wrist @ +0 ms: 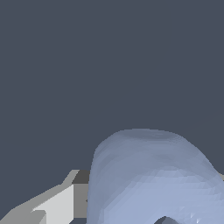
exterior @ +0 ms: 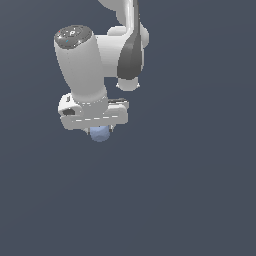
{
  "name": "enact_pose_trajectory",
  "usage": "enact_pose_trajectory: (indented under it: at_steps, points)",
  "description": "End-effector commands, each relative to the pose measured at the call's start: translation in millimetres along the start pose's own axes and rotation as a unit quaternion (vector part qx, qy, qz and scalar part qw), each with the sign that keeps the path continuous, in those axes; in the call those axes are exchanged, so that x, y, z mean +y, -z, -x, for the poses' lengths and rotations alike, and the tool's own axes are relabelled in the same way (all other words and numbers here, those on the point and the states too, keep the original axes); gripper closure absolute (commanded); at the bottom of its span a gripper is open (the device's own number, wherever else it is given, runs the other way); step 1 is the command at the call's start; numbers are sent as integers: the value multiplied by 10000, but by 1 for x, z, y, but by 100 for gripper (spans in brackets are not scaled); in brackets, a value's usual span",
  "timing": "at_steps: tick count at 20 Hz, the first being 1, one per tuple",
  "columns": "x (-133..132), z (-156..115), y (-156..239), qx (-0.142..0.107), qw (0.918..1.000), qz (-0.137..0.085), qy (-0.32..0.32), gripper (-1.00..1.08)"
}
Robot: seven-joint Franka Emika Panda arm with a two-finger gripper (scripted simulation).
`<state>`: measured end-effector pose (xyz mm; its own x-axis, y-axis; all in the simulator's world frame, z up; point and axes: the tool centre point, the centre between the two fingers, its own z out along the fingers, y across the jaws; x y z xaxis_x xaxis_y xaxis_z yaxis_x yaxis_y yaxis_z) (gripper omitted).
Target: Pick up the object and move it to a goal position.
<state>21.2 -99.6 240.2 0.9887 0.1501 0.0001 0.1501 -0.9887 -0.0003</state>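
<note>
The object is a small pale periwinkle-blue rounded lump. In the exterior view it pokes out just below the white hand of my gripper, which hides its upper part. In the wrist view the object fills the space close to the camera, with one pale finger pressed against its side; the other finger is hidden behind it. A small dark dimple shows at its edge. The gripper is shut on the object.
The white Panda arm stands over the object in the exterior view. A plain dark grey-blue ground lies all around, with no other objects in view.
</note>
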Motion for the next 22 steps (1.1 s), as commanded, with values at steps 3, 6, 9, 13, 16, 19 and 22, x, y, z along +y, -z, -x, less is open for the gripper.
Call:
enact_pose_trajectory:
  at_steps: [3,6,9,13,16,19,22]
  points:
    - [4,16,54,-1,10000,-1,0,108]
    - [7,26,89,-1,10000,-1,0,108]
    - [11,35,124,-1,10000,-1,0,108]
    - [15,46,168,-1,10000,-1,0,108]
    - [18,53,196,-1,10000,-1,0,108]
    - [20,58,217,-1,10000,-1,0,108]
    - [22,61,234,-1,10000,-1,0,108]
